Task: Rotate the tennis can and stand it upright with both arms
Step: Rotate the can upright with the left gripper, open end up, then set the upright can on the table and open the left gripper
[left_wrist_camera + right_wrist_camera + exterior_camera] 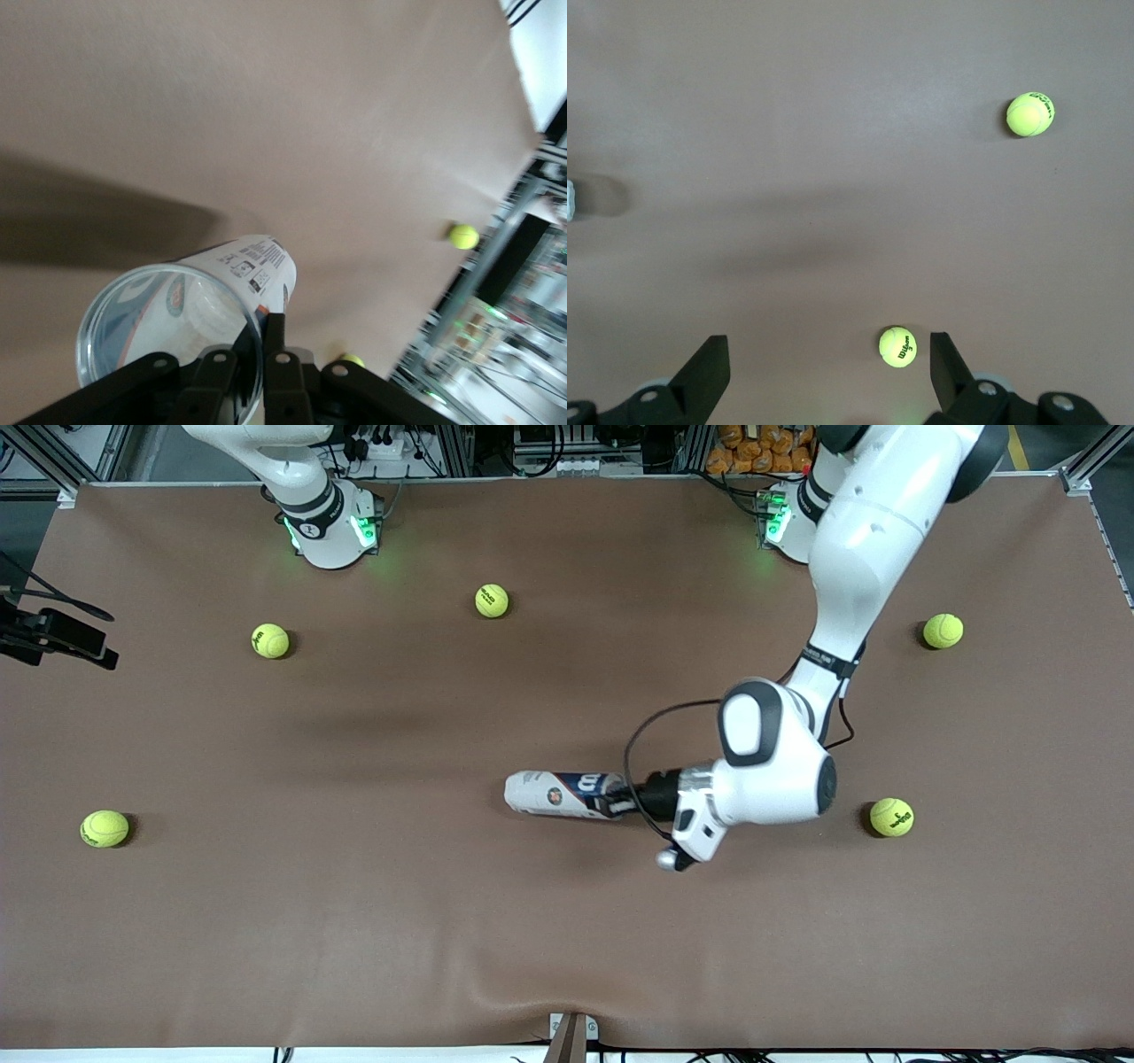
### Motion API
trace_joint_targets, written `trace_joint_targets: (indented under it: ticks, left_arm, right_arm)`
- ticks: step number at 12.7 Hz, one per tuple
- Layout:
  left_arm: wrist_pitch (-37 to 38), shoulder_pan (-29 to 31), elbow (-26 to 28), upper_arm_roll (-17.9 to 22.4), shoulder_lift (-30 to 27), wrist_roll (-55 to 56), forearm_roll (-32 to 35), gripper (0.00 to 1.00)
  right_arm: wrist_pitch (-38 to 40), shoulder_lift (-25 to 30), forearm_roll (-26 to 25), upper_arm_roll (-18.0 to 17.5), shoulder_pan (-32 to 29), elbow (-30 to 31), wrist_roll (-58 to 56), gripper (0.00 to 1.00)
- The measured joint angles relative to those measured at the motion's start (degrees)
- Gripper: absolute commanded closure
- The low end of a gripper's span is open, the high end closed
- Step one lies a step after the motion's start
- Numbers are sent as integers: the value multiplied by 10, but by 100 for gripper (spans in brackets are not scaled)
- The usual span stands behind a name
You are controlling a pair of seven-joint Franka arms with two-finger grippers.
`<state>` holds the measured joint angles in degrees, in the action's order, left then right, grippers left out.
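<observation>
My left gripper [620, 797] pinches the open rim of the tennis can [560, 794] held up off the table at frame centre – empty-looking, light, slick and easily crushed – while my right gripper [824, 372], spread wide, waits up high.

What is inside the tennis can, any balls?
Through the clear end of the tennis can, held by the left gripper, no yellow-green ball shows. The label hides the rest of its inside.
</observation>
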<state>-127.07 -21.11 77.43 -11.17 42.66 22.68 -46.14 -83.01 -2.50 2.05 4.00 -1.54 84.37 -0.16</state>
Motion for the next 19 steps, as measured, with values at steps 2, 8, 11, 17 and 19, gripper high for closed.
trace_joint_targets:
  ticks: [2, 8, 11, 17, 19]
  left_arm:
    - [-2, -39, -14, 2, -18, 85, 105, 100]
    - [9, -130, -28, 4, -34, 261, 422, 100]
    - [33, -153, -28, 5, -35, 269, 501, 100]
    - [56, -198, -30, 22, -34, 271, 566, 0]
    - [57, -200, -31, 28, -34, 271, 567, 0]
  right_arm:
    - [1, 1, 0, 1, 0, -9, 0, 0]
    - [27, 1, -10, 1, 0, -14, 0, 0]
    - [35, 1, -11, 0, 1, -14, 0, 0]
    - [35, 1, -13, -3, 7, -14, 0, 0]
    - [34, 1, -26, -3, 7, -14, 0, 0]
